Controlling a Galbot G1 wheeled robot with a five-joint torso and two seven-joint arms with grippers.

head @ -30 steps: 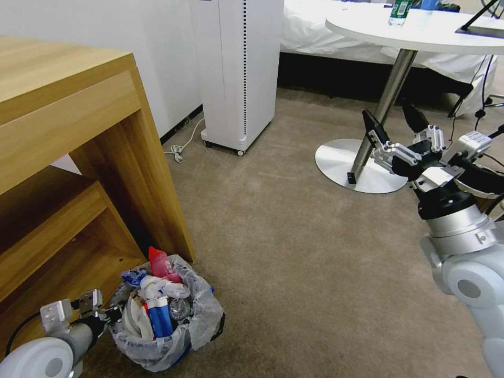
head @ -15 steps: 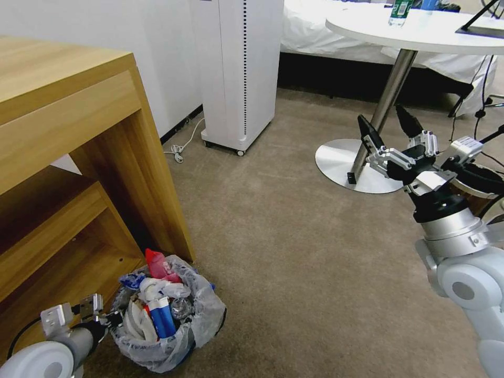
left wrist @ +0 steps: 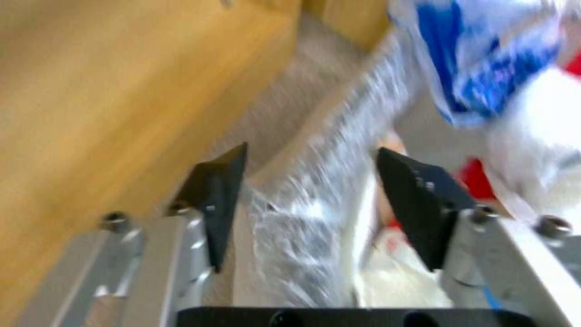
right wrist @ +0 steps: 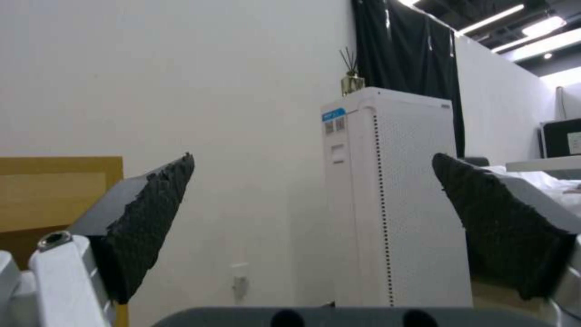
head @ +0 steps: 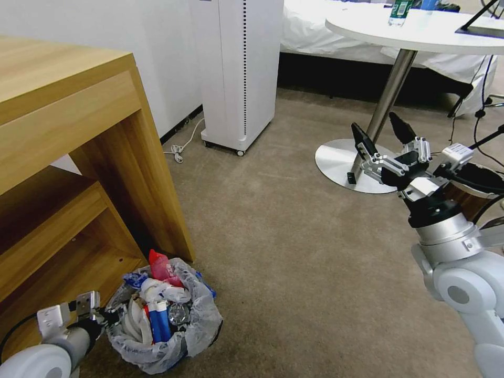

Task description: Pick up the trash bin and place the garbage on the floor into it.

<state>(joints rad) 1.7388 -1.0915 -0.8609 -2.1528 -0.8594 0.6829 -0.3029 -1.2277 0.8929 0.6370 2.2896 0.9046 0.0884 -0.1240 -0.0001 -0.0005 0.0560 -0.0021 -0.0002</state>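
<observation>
- Head view: a brown carpeted floor (head: 294, 252) fills most of the scene, with a wooden desk (head: 79, 152) standing on the robot's left and a tall white appliance (head: 239, 73) against the wall beyond it.
- A round white tabletop (head: 420, 31) on a metal pole and disc base stands far right, with a bed behind it — a green-label bottle (head: 400, 11) stands on that tabletop.
- The right arm is raised at the right side, its right end effector (head: 382, 137) held high in the air near the table's pole, released, with the two dark fingers spread wide and nothing between them; the right wrist view shows the same spread fingers against the white wall and the appliance.
- The trash bin (head: 163, 320) sits on the floor at the foot of the desk leg, lined with a translucent bag with a blue edge showing at its rim.
- The garbage (head: 160, 302) is piled inside the bin: a red bottle top, a blue-and-white wrapper, white crumpled pieces and a clear bottle.
- The left end effector (head: 107, 315) is low at the bin's left rim; in the left wrist view its left end effector (left wrist: 302, 200) straddles the bagged rim with gaps either side — released, not clenched on it.
</observation>
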